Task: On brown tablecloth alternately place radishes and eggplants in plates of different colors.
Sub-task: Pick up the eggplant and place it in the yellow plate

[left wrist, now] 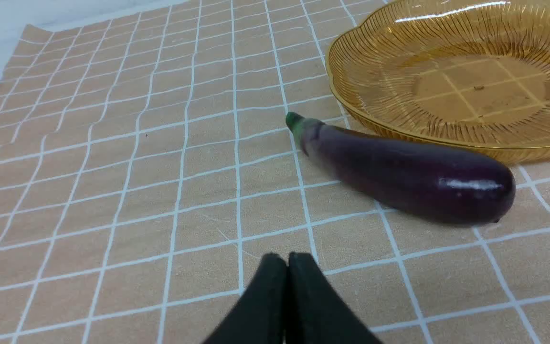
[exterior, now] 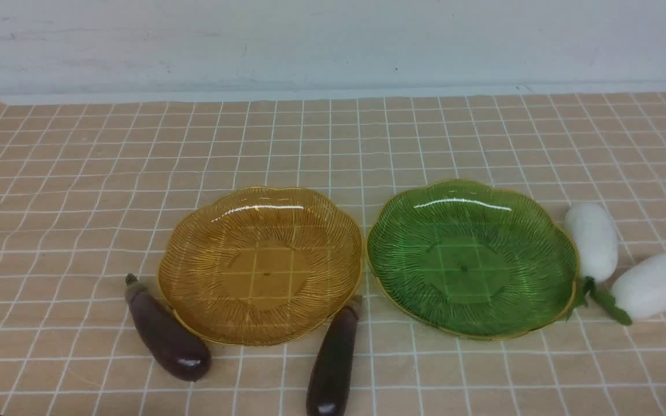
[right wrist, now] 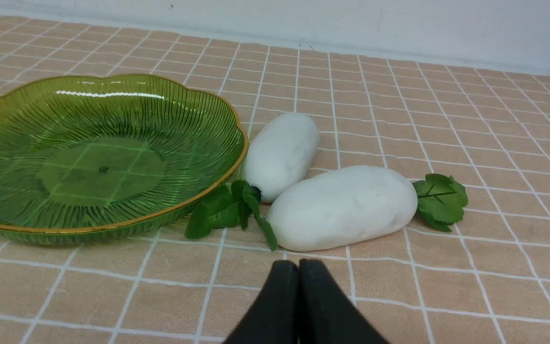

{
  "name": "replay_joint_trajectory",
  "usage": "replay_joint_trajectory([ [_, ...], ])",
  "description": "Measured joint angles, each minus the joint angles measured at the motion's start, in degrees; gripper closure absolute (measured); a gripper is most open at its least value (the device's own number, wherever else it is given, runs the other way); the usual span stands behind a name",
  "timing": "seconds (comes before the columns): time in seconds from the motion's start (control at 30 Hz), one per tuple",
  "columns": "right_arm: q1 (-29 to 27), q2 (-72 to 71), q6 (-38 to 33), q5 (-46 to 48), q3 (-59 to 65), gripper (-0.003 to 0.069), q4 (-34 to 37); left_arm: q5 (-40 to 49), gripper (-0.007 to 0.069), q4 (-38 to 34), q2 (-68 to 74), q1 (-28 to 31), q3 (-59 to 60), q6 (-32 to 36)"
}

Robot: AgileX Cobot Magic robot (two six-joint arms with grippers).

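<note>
Skirting amber plate (exterior: 194, 231) rim, eggplant (exterior: 165, 338), tablecloth (exterior: 50, 202) leftward

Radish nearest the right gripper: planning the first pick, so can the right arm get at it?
Probably yes. Only bare cloth lies between the shut right gripper and that radish; nothing sits on it. The second radish lies close behind, so finger room there looks tight.

Two eggplants (exterior: 166, 338), two radishes (exterior: 593, 240), two plates (exterior: 261, 271), and one brown tablecloth (exterior: 78, 173).
</note>
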Motion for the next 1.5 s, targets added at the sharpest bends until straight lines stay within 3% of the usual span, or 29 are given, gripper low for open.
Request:
replay_joint_trajectory([
  [0.73, 0.0, 0.0, 0.0, 0.0, 0.0, 0.0674, 0.0, -1.1, 0.0638, -0.1, 0.0, 0.0, 0.0, -0.4],
  [0.97, 0.0, 0.0, 0.0, 0.0, 0.0, 0.0674, 0.0, -12.4, 0.0638, -18.6, 0.0, 0.0, 0.1, -10.8],
  [1.17, 0.0, 0.0, 0.0, 0.0, 0.0, 0.0674, 0.0, -19.2, 0.0638, -34.4, 0.0, 0.0, 0.1, -13.4],
  [1.5, 0.0, 0.0, 0.0, -0.4, 0.0, 0.0674, 0.1, -29.8, 0.0638, -37.7, 0.0, 0.0, -0.8, -13.4],
])
